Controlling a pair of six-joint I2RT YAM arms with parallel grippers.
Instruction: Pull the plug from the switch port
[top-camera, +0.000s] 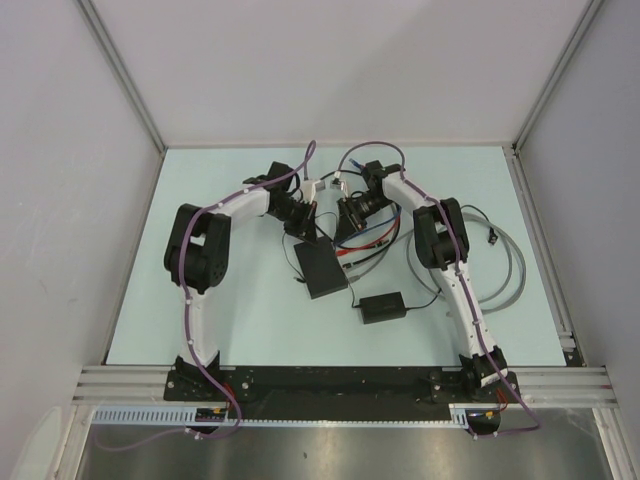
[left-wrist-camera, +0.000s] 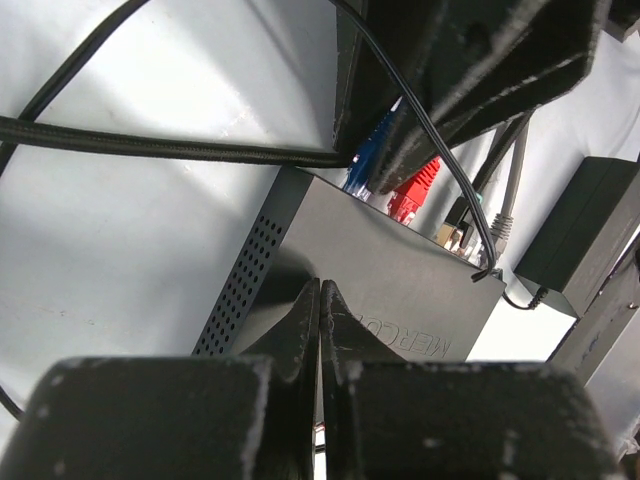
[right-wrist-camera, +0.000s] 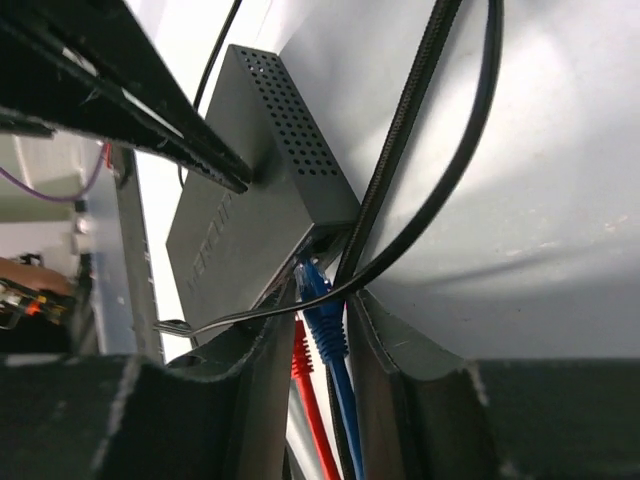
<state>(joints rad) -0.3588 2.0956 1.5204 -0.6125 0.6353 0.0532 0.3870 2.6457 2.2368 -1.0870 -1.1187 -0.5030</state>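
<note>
The flat black switch (top-camera: 322, 268) lies mid-table; it also shows in the left wrist view (left-wrist-camera: 400, 290) and the right wrist view (right-wrist-camera: 250, 230). A blue plug (right-wrist-camera: 322, 300) and a red plug (right-wrist-camera: 300, 362) sit at its port edge, also seen as blue (left-wrist-camera: 365, 165) and red (left-wrist-camera: 415, 192). My right gripper (right-wrist-camera: 322, 300) (top-camera: 347, 222) has a finger on each side of the blue plug and is closing on it. My left gripper (left-wrist-camera: 320, 285) (top-camera: 305, 222) is shut and empty, tips pressed down on the switch's top.
A black power-adapter brick (top-camera: 382, 306) (left-wrist-camera: 585, 235) lies right of the switch. A grey cable (top-camera: 510, 265) loops at the right. A thick braided black cable (left-wrist-camera: 150, 148) and a thin black wire (right-wrist-camera: 440, 200) cross beside the ports.
</note>
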